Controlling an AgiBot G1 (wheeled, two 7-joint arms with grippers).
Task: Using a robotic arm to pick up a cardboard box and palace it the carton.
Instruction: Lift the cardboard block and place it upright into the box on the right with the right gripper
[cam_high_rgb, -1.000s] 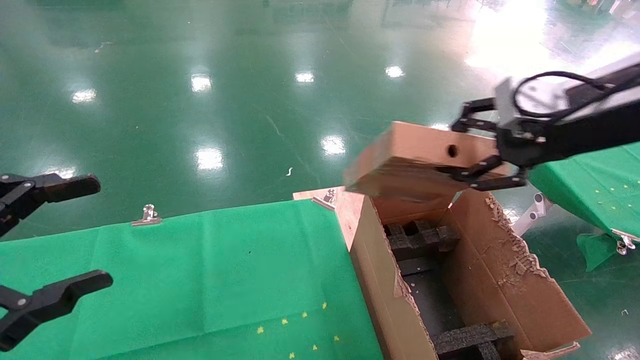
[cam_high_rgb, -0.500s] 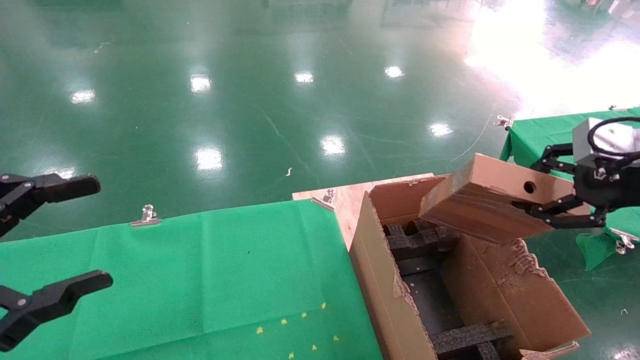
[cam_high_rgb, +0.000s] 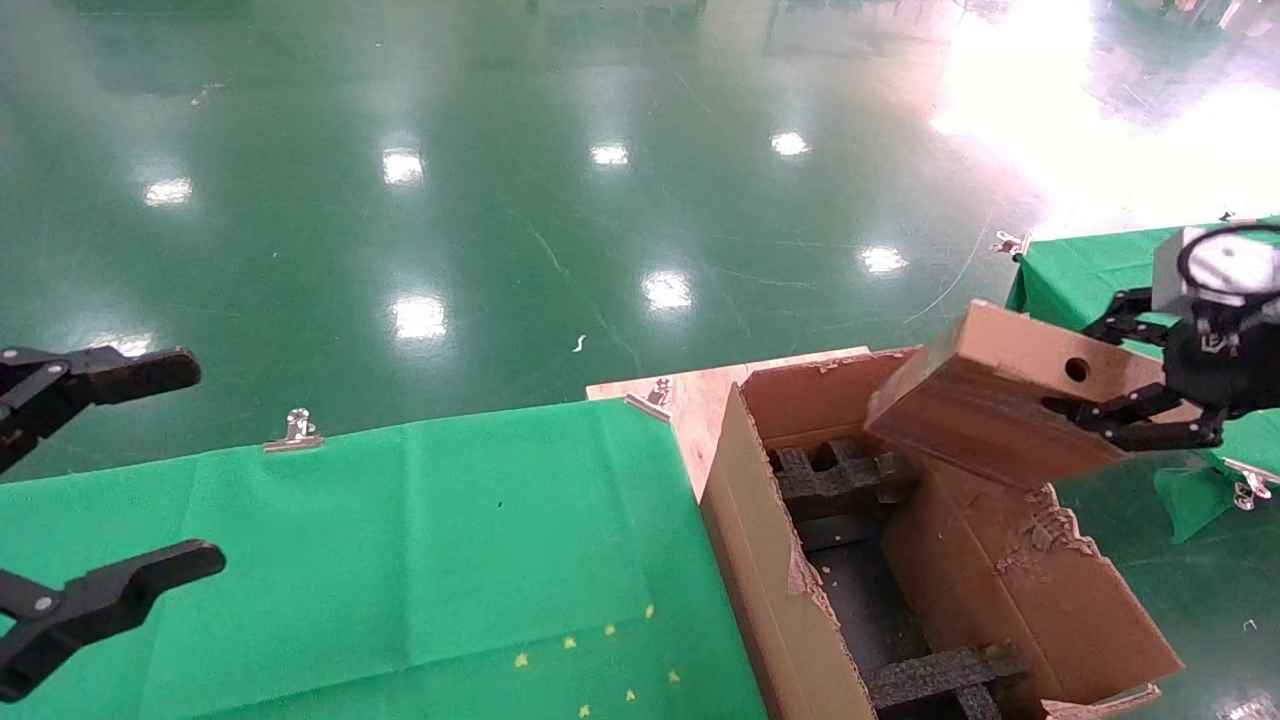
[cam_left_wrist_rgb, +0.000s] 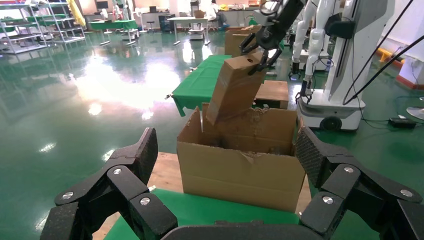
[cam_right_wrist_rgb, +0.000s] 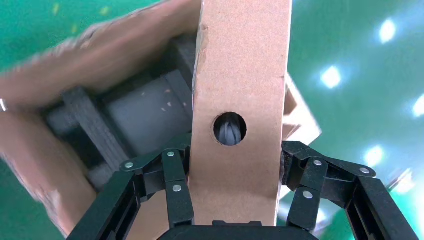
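A glossy green floor (cam_high_rgb: 500, 200) throws back the ceiling lights, and a worktop under green cloth (cam_high_rgb: 400, 540) runs up to the carton (cam_high_rgb: 1000, 580), which stands open at the worktop's end with ragged flaps and black foam inserts (cam_high_rgb: 840, 475) showing inside. Silver clips (cam_high_rgb: 297, 430) pin the cloth along the edge facing away from the carton's near side.

The right gripper (cam_high_rgb: 1135, 375) hangs above the carton's far right flap, clamped on the cardboard box (cam_high_rgb: 990, 410); from the wrist you can see a finger pressed against each broad face (cam_right_wrist_rgb: 235, 100), with the round hole in the narrow side turned toward the camera. The box is tilted, its lower end dipping over the carton's open mouth and its held end out past the torn flap. I cannot tell whether it touches the flap.

The left gripper (cam_high_rgb: 90, 490) sits parked well away from the carton, over the worktop's other end, fingers (cam_left_wrist_rgb: 125, 175) spread apart and holding nothing.
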